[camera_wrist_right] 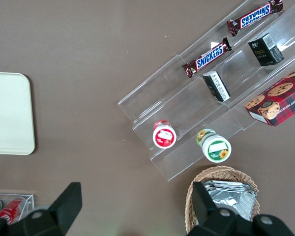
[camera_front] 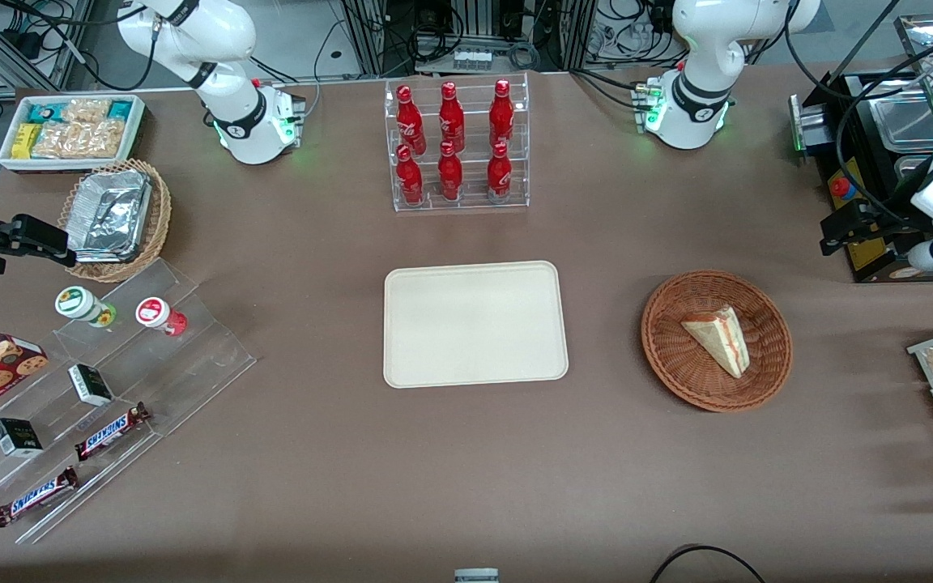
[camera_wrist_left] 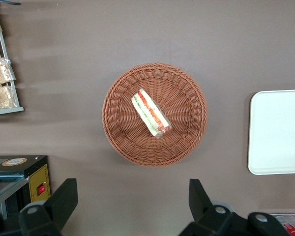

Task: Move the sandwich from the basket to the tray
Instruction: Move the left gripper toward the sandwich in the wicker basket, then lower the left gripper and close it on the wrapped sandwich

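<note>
Nothing is moved yet, by my read: the tray (camera_front: 475, 324) at mid-table sits bare, and the sandwich (camera_front: 719, 337) lies in the basket (camera_front: 671, 362) toward my working arm's end. It's a pale wedge with red-orange filling on its cut edge. My gripper (camera_wrist_left: 132, 206) hovers above, fingers spread, grasping nothing.

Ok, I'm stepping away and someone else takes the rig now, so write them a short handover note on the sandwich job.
Gripper: open, holding nothing, raised above the table beside the basket.
Sandwich: lying in the basket, toward the working arm's end of the table, untouched.
Tray: bare, mid-table, in front of the rack of red bottles.
Done: nothing yet.
Left: descend, grasp the sandwich, carry it to the tray, release.
</note>
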Action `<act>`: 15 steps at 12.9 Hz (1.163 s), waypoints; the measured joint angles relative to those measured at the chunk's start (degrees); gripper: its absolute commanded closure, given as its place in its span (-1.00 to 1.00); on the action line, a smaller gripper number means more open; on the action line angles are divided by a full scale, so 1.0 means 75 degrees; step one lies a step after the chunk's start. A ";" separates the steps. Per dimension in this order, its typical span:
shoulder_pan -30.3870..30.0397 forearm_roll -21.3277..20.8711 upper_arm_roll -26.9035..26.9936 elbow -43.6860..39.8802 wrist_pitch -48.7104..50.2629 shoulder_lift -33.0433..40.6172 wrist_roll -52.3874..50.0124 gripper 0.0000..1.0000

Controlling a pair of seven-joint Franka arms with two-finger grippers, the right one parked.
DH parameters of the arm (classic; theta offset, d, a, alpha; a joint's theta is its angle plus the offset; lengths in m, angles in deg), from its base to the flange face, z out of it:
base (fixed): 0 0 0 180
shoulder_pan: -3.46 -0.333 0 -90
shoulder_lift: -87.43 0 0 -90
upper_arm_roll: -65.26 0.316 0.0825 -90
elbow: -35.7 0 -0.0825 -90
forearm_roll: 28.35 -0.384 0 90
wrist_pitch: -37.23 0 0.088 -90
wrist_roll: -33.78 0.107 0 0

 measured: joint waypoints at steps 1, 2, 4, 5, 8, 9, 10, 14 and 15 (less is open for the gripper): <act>0.0000 0.0000 0.0000 -0.0001 0.0000 0.0000 0.0000 -1.00; 0.0000 0.0000 0.0000 -0.0003 0.0000 0.0000 0.0000 -1.00; 0.0000 0.0000 0.0000 -0.0001 0.0000 -0.0019 0.0000 -1.00; 0.0000 0.0000 0.0000 0.0002 -0.0004 -0.0073 0.0000 -1.00; 0.0000 0.0000 0.0001 0.0143 -0.0506 -0.0513 -0.0197 -1.00; 0.0000 0.0000 0.0001 0.0318 -0.0914 -0.0687 -0.0456 -1.00; 0.0002 0.0000 0.0001 0.0533 -0.1341 -0.0855 -0.0851 -1.00; 0.0099 0.0000 -0.0027 0.1068 -0.2794 -0.1722 -0.2485 -1.00; 0.0160 -0.0001 -0.0047 0.1113 -0.3156 -0.1935 -0.2836 -1.00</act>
